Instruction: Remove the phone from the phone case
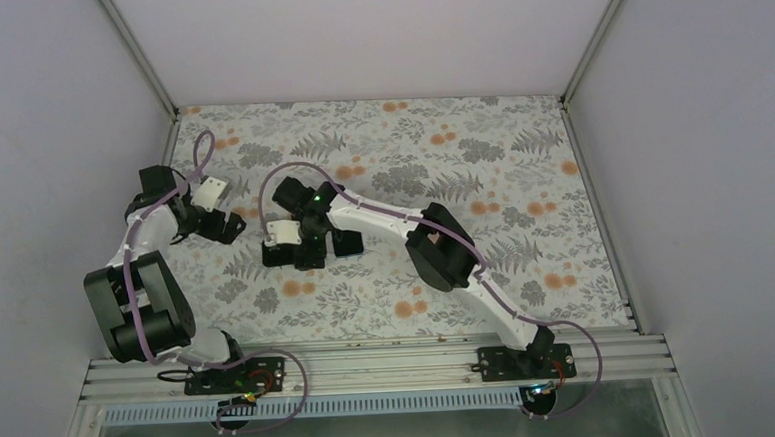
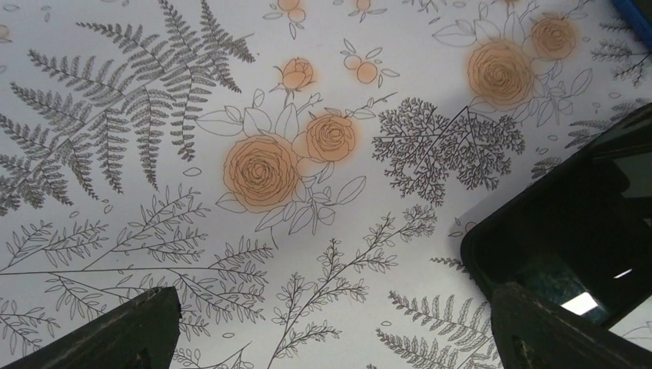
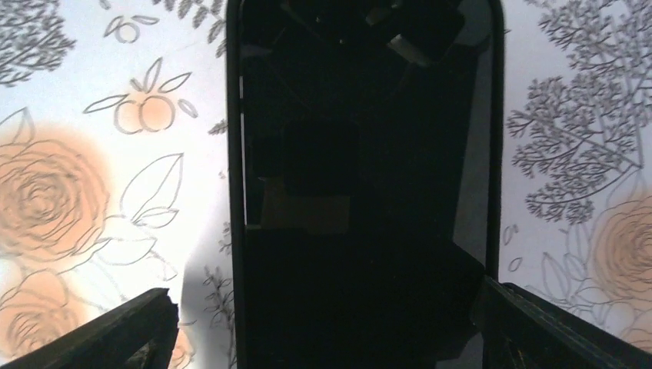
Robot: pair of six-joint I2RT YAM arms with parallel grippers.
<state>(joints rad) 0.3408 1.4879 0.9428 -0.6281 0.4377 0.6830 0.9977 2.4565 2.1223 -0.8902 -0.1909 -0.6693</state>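
In the right wrist view a black phone (image 3: 361,154) lies flat on the floral cloth, screen up, framed by a thin black rim that looks like the phone case (image 3: 234,192). My right gripper (image 3: 324,292) is open and straddles its near end, one finger (image 3: 108,330) to the left and the other on its right edge. My left gripper (image 2: 336,296) is open over bare cloth. By its right finger (image 2: 561,330) lies a black round-cornered thing with a raised rim (image 2: 538,231); I cannot tell if it is the same phone. From above, the right gripper (image 1: 309,238) hides part of the phone.
The floral cloth (image 1: 481,174) covers the table, with white walls on three sides. The left gripper (image 1: 226,227) is close to the left wall. A blue edge (image 2: 634,11) shows at the top right corner of the left wrist view.
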